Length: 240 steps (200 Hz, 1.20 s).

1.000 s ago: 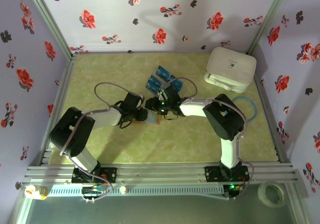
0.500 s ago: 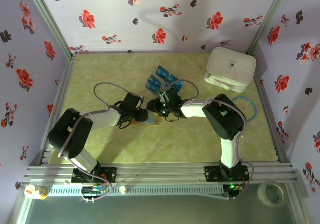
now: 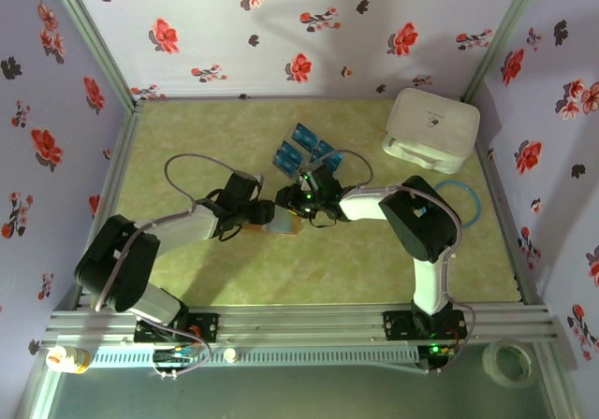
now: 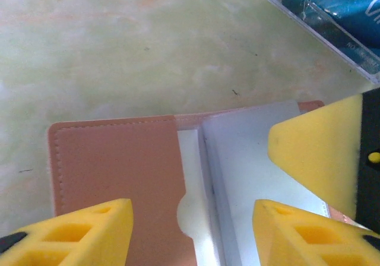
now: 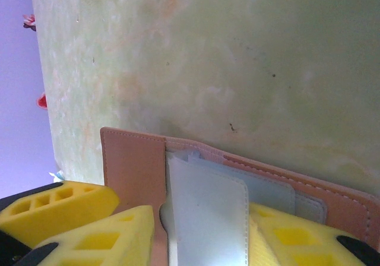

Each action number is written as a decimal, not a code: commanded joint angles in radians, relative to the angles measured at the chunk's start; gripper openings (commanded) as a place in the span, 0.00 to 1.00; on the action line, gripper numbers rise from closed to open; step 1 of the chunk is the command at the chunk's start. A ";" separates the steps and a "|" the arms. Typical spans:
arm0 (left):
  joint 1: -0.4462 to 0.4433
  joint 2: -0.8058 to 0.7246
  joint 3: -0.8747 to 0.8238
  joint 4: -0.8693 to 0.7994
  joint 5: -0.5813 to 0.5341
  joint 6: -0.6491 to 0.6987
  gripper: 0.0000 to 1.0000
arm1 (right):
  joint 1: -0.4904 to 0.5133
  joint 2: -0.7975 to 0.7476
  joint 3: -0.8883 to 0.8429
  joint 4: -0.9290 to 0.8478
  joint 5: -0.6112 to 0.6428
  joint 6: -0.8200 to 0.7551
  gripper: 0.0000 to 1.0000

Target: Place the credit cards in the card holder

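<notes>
Card holder (image 4: 113,165) lies open and flat on the green table (image 3: 374,260), between the two arms, with the blue credit cards (image 3: 304,148) just behind it. The left gripper (image 4: 191,209) has its yellow fingers spread wide over it and holds nothing. The right gripper (image 5: 202,221) sits on the clear pocket, fingers a bit apart; I cannot tell if it grips.

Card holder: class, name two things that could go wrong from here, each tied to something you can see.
1. The left jaws stand open over the card holder, so it may fold shut or slide.
2. The right jaws crowd the same spot; the two could knock each other when one goes for the credit cards lying beyond.
</notes>
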<state>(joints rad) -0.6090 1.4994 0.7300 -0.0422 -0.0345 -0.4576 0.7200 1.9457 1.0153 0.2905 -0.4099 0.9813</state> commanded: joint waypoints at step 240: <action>0.130 -0.266 0.020 -0.079 -0.113 -0.134 1.00 | 0.100 0.116 0.197 -0.067 -0.006 -0.003 0.57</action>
<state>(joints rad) -0.4858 1.2373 0.7136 -0.0990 -0.1356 -0.5854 0.8146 2.0399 1.1885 0.2337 -0.4229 0.9806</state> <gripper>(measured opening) 0.995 0.569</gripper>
